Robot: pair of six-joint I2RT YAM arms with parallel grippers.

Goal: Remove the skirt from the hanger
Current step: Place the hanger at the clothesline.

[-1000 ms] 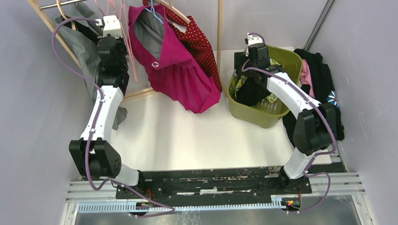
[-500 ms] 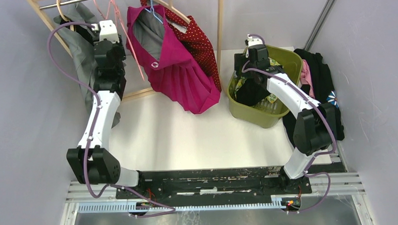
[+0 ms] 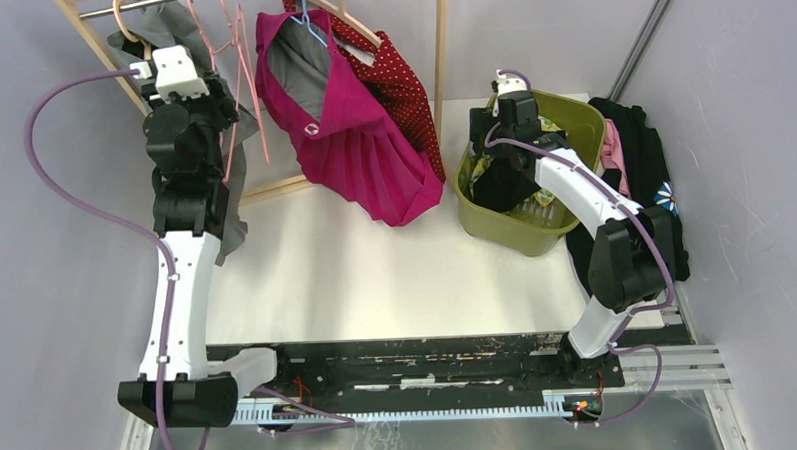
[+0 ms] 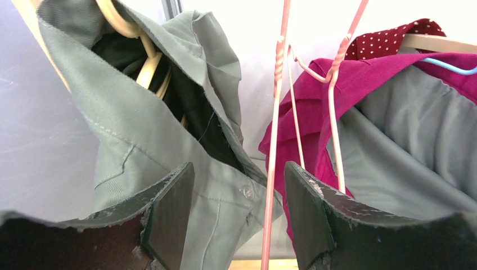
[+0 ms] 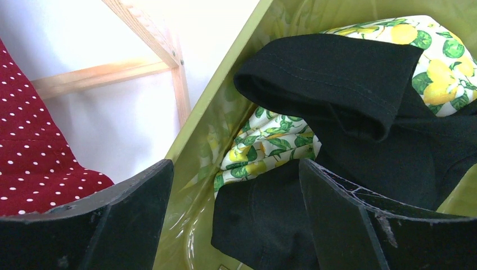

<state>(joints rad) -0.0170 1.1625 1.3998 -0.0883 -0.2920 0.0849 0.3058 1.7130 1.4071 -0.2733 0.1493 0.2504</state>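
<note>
Noting your left gripper (image 4: 239, 169) has just sprung apart and swung left, empty, facing the grey garment (image 4: 129, 124) and pink wire hanger (image 4: 274, 140), you still have the magenta skirt (image 3: 357, 146) on its blue hanger (image 3: 307, 23); right gripper (image 5: 236, 166) gapes empty over the basket (image 3: 571, 119).

the magenta skirt (image 3: 362, 146) hangs from a thin light-blue hanger (image 3: 310, 24) hooked on the rail (image 3: 132, 6) at the back of the table (image 3: 376, 276). it is still on the hanger. its waist gapes open upward, showing a grey lining. below a small pale fastener, sharp pleats fan out down to the hem, whose lowest corner points toward the white table.
</note>
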